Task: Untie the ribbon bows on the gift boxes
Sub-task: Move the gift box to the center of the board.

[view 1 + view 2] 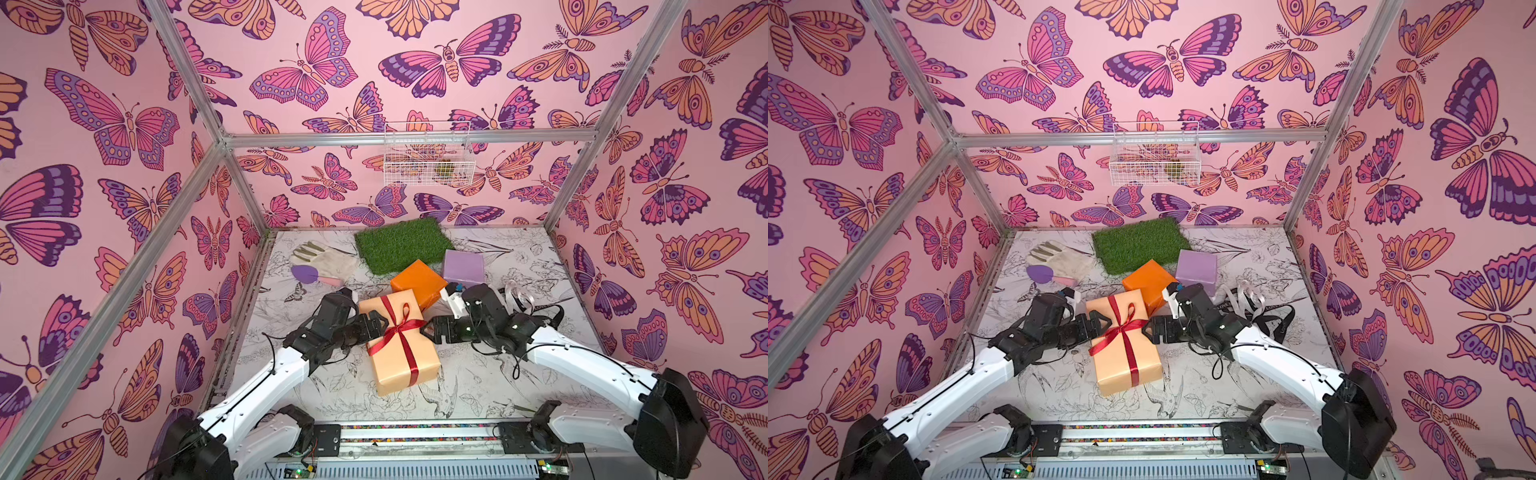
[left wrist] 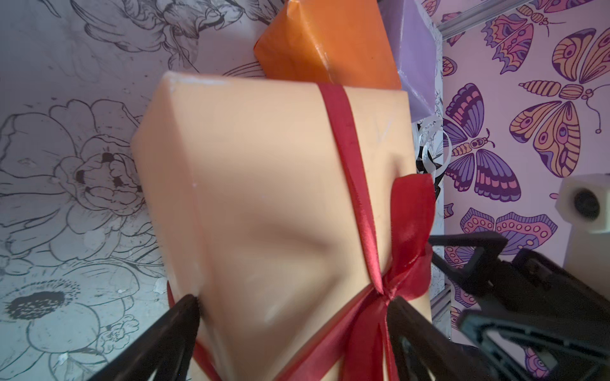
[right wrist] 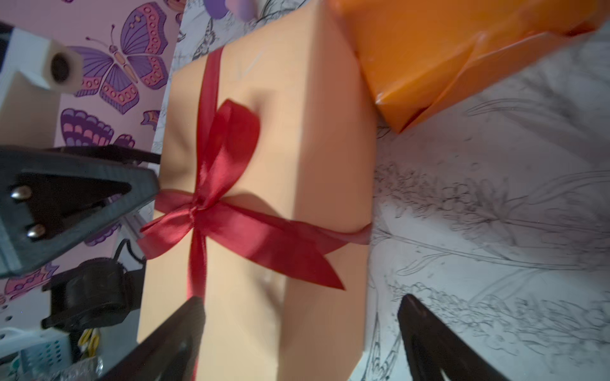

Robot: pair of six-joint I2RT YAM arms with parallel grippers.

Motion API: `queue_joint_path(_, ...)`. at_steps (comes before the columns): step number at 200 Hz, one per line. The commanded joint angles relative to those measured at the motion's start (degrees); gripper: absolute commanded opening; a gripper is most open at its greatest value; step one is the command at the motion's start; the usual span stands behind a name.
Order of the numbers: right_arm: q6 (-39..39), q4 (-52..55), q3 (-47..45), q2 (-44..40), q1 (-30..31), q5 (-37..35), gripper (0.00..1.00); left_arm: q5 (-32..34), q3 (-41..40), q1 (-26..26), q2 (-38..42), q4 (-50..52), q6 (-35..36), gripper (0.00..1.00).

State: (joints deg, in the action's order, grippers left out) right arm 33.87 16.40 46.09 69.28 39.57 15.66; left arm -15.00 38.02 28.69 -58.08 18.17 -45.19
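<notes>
Left end effector [image 1: 380, 324] and right end effector [image 1: 428, 330], both spread, flank peach box [image 1: 390, 361] lying lengthwise front-to-back.

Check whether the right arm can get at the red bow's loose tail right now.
Probably yes. The right arm's jaws stand open beside the peach box, and the red bow's tail drapes toward them with nothing between. The left arm's jaws are across the box.

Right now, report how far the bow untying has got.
Done: the small orange wrapped box and lilac cube box are bare; a black lettered ribbon and a pale satin ribbon lie loose beside the right arm. In hand: the open left pincer and right pincer flank the large peach box. Left: its red satin bow, still tied.
</notes>
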Motion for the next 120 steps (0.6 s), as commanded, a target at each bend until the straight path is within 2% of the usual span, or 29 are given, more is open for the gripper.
queue_joint_path(1,-5.65,5.28,2.98,-1.12,-0.46,-2.99,0.95,3.11,2.01,0.2,4.06,5.86,5.11,0.9)
queue_joint_path(12,-7.97,6.5,4.74,-0.51,-0.46,-2.6,0.95,2.8,2.55,0.23,5.61,7.99,7.0,0.87)
queue_joint_path(26,-11.55,5.97,6.49,0.66,-0.46,1.21,0.93,0.87,3.54,0.22,6.37,10.45,9.42,0.81)
queue_joint_path(46,-15.26,4.91,8.75,3.27,-0.46,6.31,0.91,-3.54,4.87,0.22,5.43,13.24,12.29,0.73)
queue_joint_path(61,-17.58,4.68,10.46,5.54,-0.46,7.11,0.9,-5.86,5.53,0.46,4.08,15.51,13.84,0.66)
queue_joint_path(91,-21.85,6.36,14.15,10.04,0.28,7.31,0.88,-4.14,6.14,1.83,4.13,19.41,15.46,0.67)
queue_joint_path(120,-25.19,8.44,16.32,12.98,2.8,1.99,0.86,-2.58,5.85,2.24,5.59,20.39,15.44,0.68)
